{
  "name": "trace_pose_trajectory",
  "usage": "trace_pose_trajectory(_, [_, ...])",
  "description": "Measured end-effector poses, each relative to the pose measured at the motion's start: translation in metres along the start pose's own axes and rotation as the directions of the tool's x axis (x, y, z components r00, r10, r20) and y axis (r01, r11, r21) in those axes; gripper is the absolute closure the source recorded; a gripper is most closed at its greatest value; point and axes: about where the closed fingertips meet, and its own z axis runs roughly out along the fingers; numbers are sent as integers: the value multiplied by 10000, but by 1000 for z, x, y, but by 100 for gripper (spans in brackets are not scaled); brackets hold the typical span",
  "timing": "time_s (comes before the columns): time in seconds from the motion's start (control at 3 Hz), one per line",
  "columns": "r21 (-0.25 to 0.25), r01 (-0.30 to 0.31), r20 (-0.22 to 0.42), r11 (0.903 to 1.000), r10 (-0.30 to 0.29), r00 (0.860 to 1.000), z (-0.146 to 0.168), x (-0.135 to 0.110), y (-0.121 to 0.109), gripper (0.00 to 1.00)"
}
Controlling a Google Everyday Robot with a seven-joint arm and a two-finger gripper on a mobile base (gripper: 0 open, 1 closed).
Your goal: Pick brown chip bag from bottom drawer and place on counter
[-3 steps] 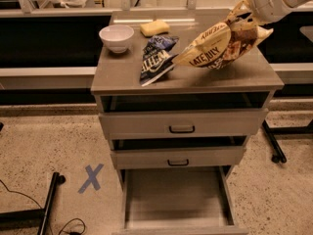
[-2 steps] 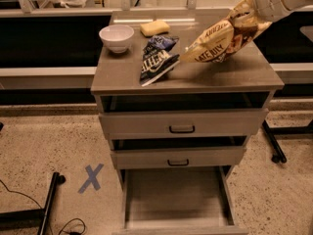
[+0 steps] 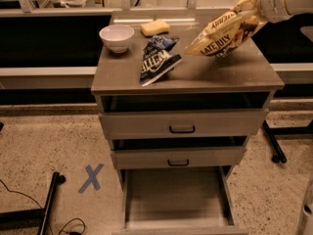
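The brown chip bag (image 3: pixel 219 35) hangs tilted over the right rear of the counter (image 3: pixel 230 75), tan end low and to the left, dark brown end up at the gripper. My gripper (image 3: pixel 253 14) comes in from the upper right on a white arm and is opening at the bag's dark end. I cannot tell whether the bag's lower edge touches the counter. The bottom drawer (image 3: pixel 176 199) is pulled out below, and its plain floor holds nothing.
On the counter lie a dark blue bag (image 3: pixel 157 60) at the middle, a white bowl (image 3: pixel 116 36) at the back left and a yellow sponge (image 3: pixel 155 28) behind it. The two upper drawers (image 3: pixel 182 129) stand slightly open. A blue X (image 3: pixel 91 177) marks the floor at left.
The bag has shifted slightly right, and its low end is a little higher over the counter. The arm has moved little.
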Motion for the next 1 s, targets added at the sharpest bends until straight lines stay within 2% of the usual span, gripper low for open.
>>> trace_pose_trajectory(1.0, [0,13,153,10000,-13,9999,11,-4,1,8])
